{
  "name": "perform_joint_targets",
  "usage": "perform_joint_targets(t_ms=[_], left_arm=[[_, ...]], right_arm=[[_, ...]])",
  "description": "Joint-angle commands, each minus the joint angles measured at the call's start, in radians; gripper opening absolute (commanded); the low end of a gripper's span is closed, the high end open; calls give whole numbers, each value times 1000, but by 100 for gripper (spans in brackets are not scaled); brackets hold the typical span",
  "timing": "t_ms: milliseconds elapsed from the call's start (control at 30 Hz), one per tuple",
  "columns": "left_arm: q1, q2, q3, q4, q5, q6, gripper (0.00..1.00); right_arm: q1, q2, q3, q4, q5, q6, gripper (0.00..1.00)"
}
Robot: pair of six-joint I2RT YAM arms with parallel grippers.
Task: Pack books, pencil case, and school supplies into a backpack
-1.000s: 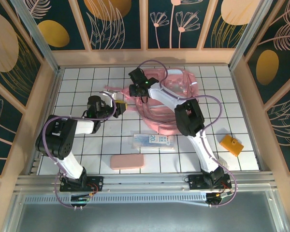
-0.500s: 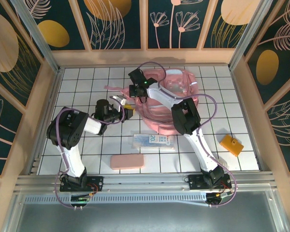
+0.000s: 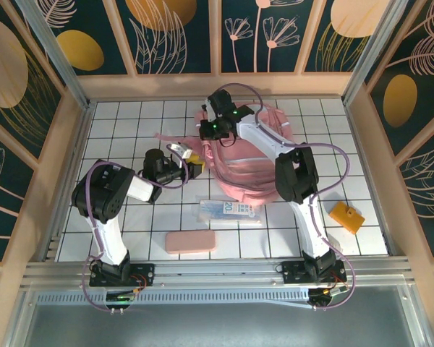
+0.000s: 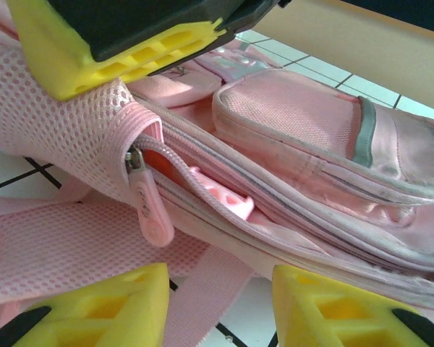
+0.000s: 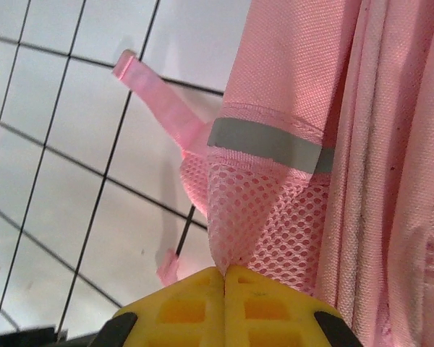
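Nearest the front edge of the worktop (image 3: 116,116), the pencil case (image 3: 191,241) is lying flat. The clear packet (image 3: 230,211) is lying just beyond it. The orange block (image 3: 346,217) is sitting toward the right edge, well apart from both. None of these is being handled; the work in hand appears to be getting the backpack (image 3: 257,166) open, which is lying past the packet toward the far middle of the worktop.

At the backpack's left side, the left hand (image 4: 217,289) is hovering with its fingers spread and nothing between them. It is facing the zipper pull (image 4: 150,210), which is hanging at the end of the zip just ahead. Farther on, the right hand (image 5: 224,282) is pinching the pink mesh (image 5: 253,210) at the bag's edge, its fingers pressed tight together on the fabric.

To do this step well, the right hand should be holding that mesh firmly and slightly up, so the zip line is lying taut rather than slack. The left hand should be easing forward until one finger is on each side of the pull tab, not on the strap beneath. It should then be closing on the tab alone. The pull should be travelling along the zip track, away from the pinched mesh. Tugging sideways is likely to be dragging the soft bag across the worktop instead of opening it.
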Motion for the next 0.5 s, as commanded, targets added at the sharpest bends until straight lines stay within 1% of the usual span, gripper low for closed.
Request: perform_joint_targets(t_ms=[0,100,233,400,467], left_arm=[[-8,6,-7,52,-2,43,42],[-12,2,-10,61,3,50,40],[-14,0,-16,71,29,63,32],[-18,-13,-32,69,22,83,15],[-19,-17,-34,62,23,94,1]], right_arm=[[17,-80,-9,-6,-107,-77,0],[27,-112,-37,3,-145,-98,0],[38,-133,-60,10,-166,-134,0],[49,-146,-73,10,-214,-191,0],[51,-153,-78,17,-212,-195,0]])
